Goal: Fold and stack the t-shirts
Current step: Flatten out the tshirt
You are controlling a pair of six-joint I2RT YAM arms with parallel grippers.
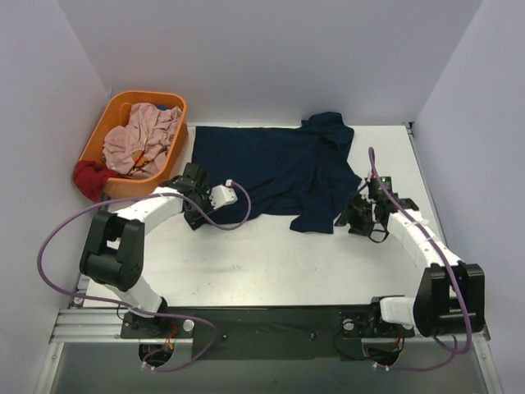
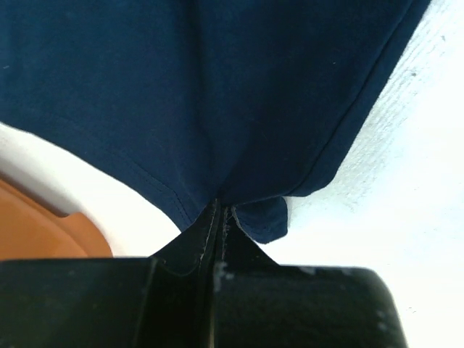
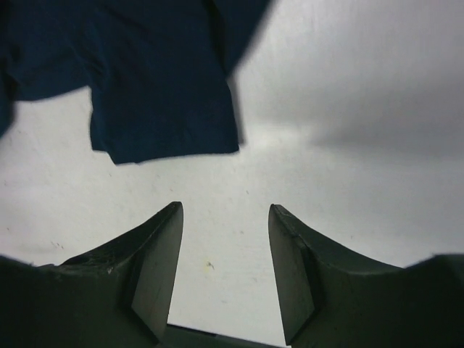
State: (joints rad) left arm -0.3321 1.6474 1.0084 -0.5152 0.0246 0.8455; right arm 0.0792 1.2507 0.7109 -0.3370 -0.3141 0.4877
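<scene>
A navy t-shirt [image 1: 279,168] lies spread on the white table [image 1: 271,263], its right side bunched and folded over. My left gripper [image 1: 195,174] is at the shirt's left edge and is shut on it. In the left wrist view the closed fingertips [image 2: 220,212] pinch a corner of the navy hem [image 2: 261,217], and the cloth [image 2: 203,87] spreads away ahead. My right gripper [image 1: 349,217] sits just right of the shirt's lower right flap. It is open and empty [image 3: 225,217] over bare table, with the navy flap [image 3: 159,94] ahead and apart from it.
An orange basket [image 1: 176,105] stands at the back left, holding pink clothes [image 1: 143,135]. A red garment [image 1: 90,176] hangs over its near end. The basket's corner shows in the left wrist view [image 2: 36,232]. White walls close in the back and sides.
</scene>
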